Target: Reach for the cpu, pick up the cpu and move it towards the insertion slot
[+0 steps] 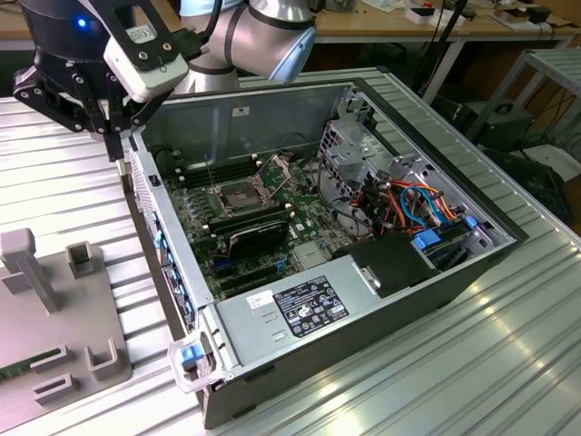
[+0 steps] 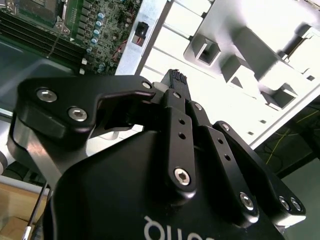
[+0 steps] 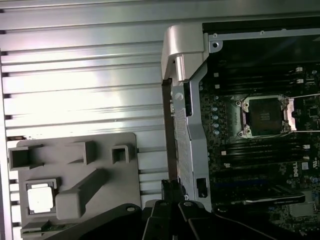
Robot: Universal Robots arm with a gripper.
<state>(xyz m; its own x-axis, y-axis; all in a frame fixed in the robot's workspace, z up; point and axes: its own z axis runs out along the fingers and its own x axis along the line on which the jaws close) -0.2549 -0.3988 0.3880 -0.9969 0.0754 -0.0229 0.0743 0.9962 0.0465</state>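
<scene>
probably light, stiff and fragile, the cpu (image 3: 40, 198) lies flat in a pocket of the grey holder plate (image 3: 125, 170), best pinched by opposite edges; the gripper (image 3: 171, 185) hangs beside that plate, closed up and empty.

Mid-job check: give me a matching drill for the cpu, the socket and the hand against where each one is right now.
1. pale square cpu chip
2. silvery-framed square insertion slot
3. black robot hand

a. above the wall of the open computer case
b. in a recess of the grey fixture plate
c. on the green board inside the case

Pairs: 1-b; 2-c; 3-a
</scene>
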